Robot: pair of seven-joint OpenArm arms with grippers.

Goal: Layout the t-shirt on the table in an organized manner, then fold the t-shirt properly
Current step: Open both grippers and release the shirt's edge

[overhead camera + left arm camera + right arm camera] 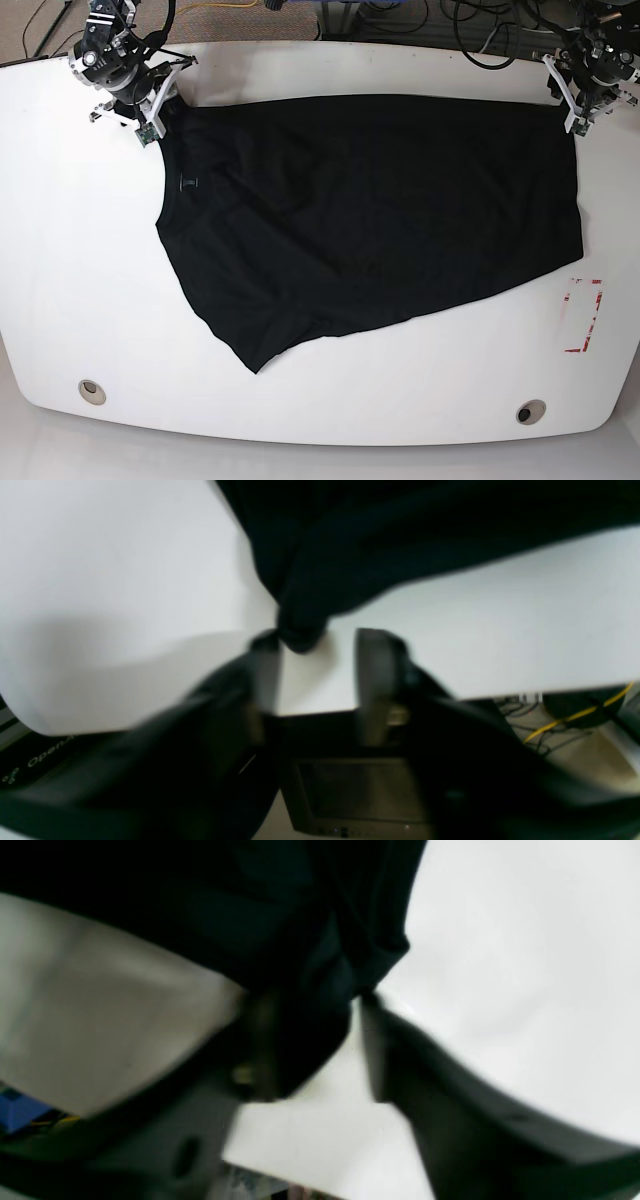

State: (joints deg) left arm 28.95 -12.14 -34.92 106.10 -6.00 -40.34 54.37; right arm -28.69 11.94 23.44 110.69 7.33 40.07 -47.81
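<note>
Table (pixel 90 250): white, glossy, curved edges; bears the whole scene.
T-shirt (pixel 370 210): black, spread flat across the middle of the table; top edge along the far side, lower hem slanting down to a point near the front-left in the base view.
Left gripper (pixel 315 670): at the shirt's far corner on the base view's right; jaws parted — a dark fabric tip hangs at one finger, not clamped.
Right gripper (pixel 312 1050): at the opposite far corner; jaws apart, fabric draped over one finger; blur hides whether any is pinched.
Red-outlined mark (pixel 583 316): just beside the shirt's lower right.
Grommet holes (pixel 91 390): two, along the near edge.
</note>
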